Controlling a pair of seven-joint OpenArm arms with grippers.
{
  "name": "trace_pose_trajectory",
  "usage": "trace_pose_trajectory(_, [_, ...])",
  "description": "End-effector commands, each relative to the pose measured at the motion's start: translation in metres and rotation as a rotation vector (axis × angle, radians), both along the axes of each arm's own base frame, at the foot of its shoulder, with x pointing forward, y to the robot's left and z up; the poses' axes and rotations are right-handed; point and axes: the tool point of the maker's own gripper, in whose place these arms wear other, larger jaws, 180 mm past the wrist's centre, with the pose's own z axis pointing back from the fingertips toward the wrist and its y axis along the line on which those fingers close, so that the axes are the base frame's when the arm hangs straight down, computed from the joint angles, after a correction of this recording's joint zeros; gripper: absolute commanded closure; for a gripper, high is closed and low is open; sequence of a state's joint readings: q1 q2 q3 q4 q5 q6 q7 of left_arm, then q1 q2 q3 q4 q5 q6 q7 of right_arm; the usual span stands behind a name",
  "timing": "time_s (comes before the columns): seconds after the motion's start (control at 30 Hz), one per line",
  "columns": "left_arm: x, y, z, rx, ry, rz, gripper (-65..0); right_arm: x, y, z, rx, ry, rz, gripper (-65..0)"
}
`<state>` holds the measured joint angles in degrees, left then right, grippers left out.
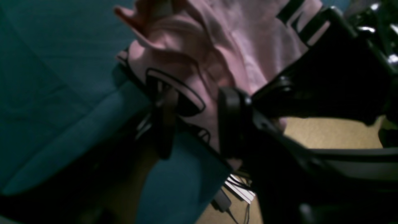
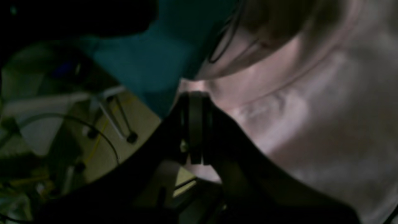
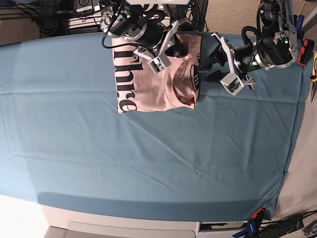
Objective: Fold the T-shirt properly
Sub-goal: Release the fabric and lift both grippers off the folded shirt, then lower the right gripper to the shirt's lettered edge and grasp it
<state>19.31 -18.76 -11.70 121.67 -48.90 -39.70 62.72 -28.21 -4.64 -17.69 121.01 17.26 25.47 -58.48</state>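
T-shirt (image 3: 153, 74): folded pink bundle at twelve o'clock on the teal cloth (image 3: 148, 158); far edge hidden under the arms.
Right gripper (image 2: 196, 96): jaws together, holding nothing.
Left gripper (image 1: 199, 124): jaws apart beside the shirt's three o'clock edge; grip unclear.

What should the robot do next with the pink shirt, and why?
Probably the left gripper should close. Its jaws stand apart beside the edge of the pale pink cotton T-shirt, at the far edge of the teal table cloth, so the shirt is not yet pinched. The right gripper is already shut at the shirt's edge.
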Motion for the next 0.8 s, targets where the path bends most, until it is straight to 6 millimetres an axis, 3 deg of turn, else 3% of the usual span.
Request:
trace_pose_trajectory(0.0, [0.002,-0.003,0.011,-0.025,-0.033,-0.009,-21.2,0.014,0.004,0.021,0.049,-0.081,-0.004,0.0])
trace_pose_trajectory(0.1, [0.000,-0.003,0.009,-0.026,-0.026,-0.009,-21.3,0.034,0.000,0.050,0.065,-0.200,-0.010,0.0])
trace_pose_trajectory(0.23, [-0.007,-0.003,0.005,-0.026,-0.003,-0.009,-21.2,0.043,-0.014,0.086,0.131,-0.282,-0.076,0.0])
trace_pose_trajectory(0.3, [-0.013,-0.003,0.001,-0.026,0.017,-0.008,-21.2,0.053,-0.031,0.089,0.184,-0.262,-0.186,0.0])
trace_pose_trajectory(0.4, [-0.021,-0.003,-0.003,-0.034,0.046,-0.006,-21.3,0.068,-0.072,0.091,0.208,-0.269,-0.342,0.0])
trace_pose_trajectory(0.6, [-0.032,-0.016,0.008,-0.145,0.099,-0.030,-21.2,0.075,-0.148,0.088,0.150,-0.290,-0.549,0.0])
trace_pose_trajectory(0.7, [-0.039,-0.025,0.021,-0.234,0.106,-0.071,-21.2,0.077,-0.168,0.093,0.147,-0.318,-0.606,0.0])
trace_pose_trajectory(0.77, [-0.044,-0.030,0.026,-0.277,0.122,-0.085,-21.2,0.078,-0.171,0.096,0.153,-0.329,-0.615,0.0])
